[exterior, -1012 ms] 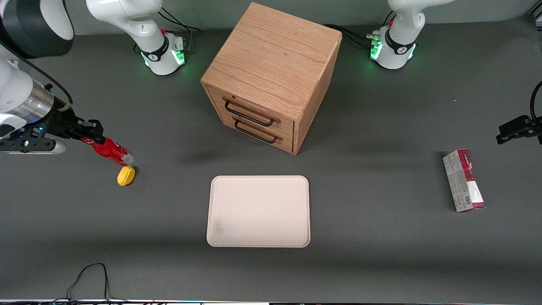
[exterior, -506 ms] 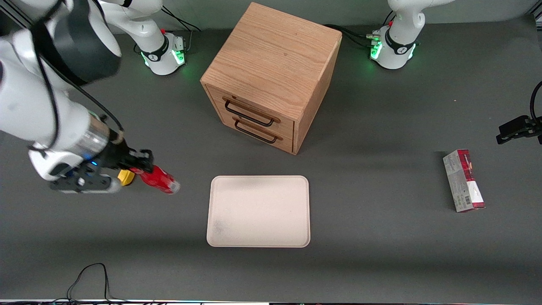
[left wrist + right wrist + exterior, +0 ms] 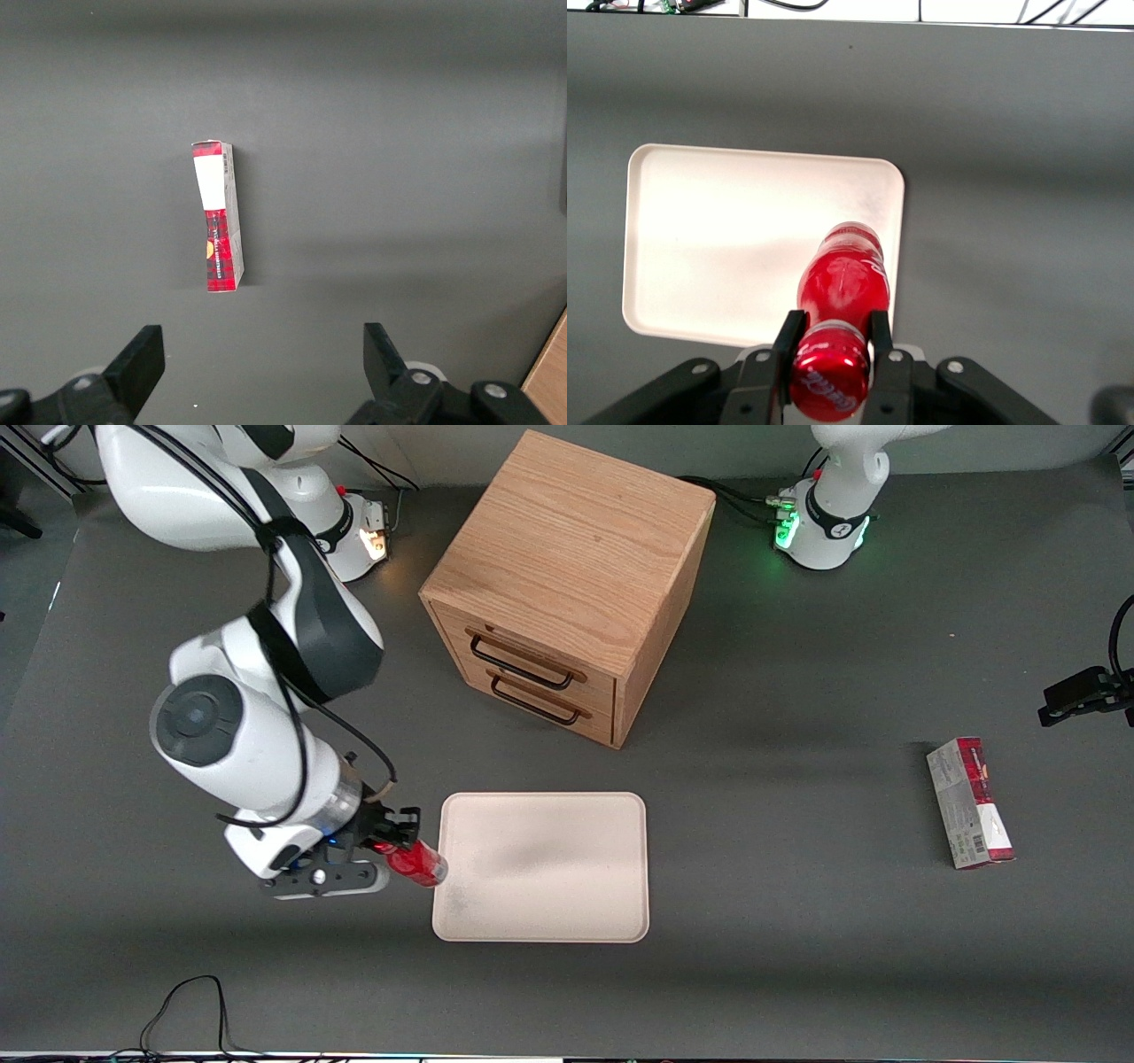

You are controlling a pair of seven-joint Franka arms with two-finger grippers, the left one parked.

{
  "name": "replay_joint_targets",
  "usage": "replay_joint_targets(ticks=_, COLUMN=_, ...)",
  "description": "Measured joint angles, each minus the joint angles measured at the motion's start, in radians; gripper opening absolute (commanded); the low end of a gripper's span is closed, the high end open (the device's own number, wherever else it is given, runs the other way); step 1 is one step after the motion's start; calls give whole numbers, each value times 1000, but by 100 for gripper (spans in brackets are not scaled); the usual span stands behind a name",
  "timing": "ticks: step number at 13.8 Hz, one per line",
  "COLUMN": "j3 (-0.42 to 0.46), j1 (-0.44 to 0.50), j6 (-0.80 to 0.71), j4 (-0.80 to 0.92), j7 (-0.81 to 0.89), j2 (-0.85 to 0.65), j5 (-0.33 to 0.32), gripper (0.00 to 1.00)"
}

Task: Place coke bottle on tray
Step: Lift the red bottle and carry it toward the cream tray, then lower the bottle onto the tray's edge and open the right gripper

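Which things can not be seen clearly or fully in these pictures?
- Yellow oval object: not seen in any view.
- Coke bottle neck: in the front view, hidden by the gripper, which is shut on it at the tray edge.
- Bottle height above the tray: not clear in the right wrist view.
- Cabinet drawers: closed, contents hidden.
- Carton print: too small to read.

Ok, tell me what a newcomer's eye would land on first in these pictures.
First, the coke bottle, clamped by the gripper and hanging at the edge of the tray nearest the working arm. The wrist view shows the fingers shut on the bottle's neck, its base over the tray's rim. Next, the wooden cabinet, farther from the front camera than the tray.
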Motion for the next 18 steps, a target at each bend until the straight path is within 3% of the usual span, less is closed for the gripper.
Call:
replay_joint_targets(ticks=8, j3=-1, j1=8, j6=198, j4=-7, j7=1, j2=207, j5=-71, gripper=0)
replay_joint_targets(ticks=9, j3=-1, j1=9, j6=215, j4=-7, j7=1, j2=209, j5=-76, gripper=96)
replay_joint_targets(ticks=10, j3=-1, j1=11, j6=228, j4=-10, j7=1, j2=209, j5=-77, gripper=100)
replay_joint_targets(ticks=18, j3=-9, j1=17, j6=274, j4=-18, j7=64, j2=183, j5=-86, gripper=100)
